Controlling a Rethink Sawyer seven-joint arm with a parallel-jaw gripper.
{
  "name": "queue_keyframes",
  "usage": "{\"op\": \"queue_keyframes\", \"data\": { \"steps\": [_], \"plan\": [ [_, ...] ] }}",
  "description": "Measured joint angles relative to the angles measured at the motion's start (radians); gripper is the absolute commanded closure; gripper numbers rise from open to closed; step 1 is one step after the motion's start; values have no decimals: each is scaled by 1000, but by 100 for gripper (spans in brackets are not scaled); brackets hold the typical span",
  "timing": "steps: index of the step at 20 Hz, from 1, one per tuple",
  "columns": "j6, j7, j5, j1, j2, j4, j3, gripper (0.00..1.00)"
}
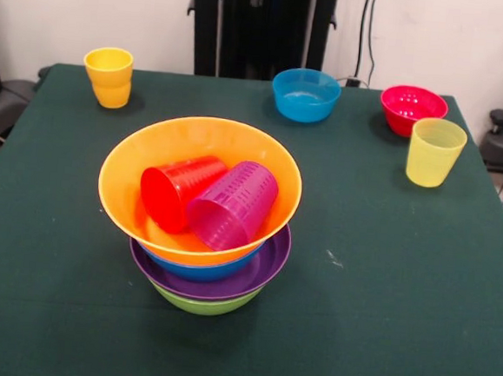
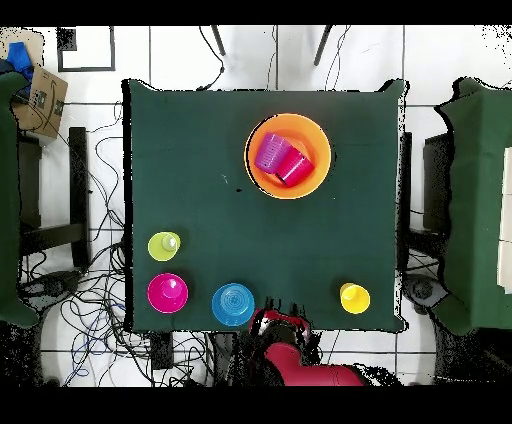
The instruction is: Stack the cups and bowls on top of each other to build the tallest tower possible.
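The tower [image 1: 203, 271] stands near the middle of the green table [image 1: 398, 321]. It is built of four large bowls nested upright: the green bowl [image 1: 207, 305] at the bottom, the purple bowl [image 1: 258, 274] in it, the blue bowl [image 1: 206, 270] above that, and the wide orange bowl [image 1: 203, 141] on top. Inside the orange bowl two cups lie on their sides, touching each other: the red cup [image 1: 177, 191] and the translucent purple cup [image 1: 233, 206], both with their mouths turned toward the front camera.

The other pieces sit apart along the table's far side in the front view. The orange-yellow cup [image 1: 109, 76] stands upright near one corner. The small blue bowl [image 1: 306, 95] sits near the middle of that edge, and the red-pink bowl [image 1: 413, 109] is toward the other corner. The pale yellow cup [image 1: 435, 151] stands upright just in front of the red-pink bowl.

In the overhead view the red arm [image 2: 290, 355] shows at the table's edge beside the small blue bowl, drawn back off the table. The gripper is released.
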Motion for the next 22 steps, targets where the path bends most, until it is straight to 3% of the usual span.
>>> {"op": "queue_keyframes", "data": {
  "steps": [9, 12, 14, 17, 18, 21, 22],
  "plan": [
    [-19, 0, 1, 71, 19, 0, -79, 0],
    [-85, 0, 1, 163, 88, -1, -151, 0],
    [-185, 0, 2, 255, 175, -1, -214, 0],
    [-279, 0, 10, 322, 255, -1, -259, 0],
    [-354, 0, 26, 366, 319, -2, -288, 0],
    [-447, 0, 50, 413, 398, -2, -319, 0],
    [-533, 0, 76, 452, 473, -3, -343, 0]
  ]
}}
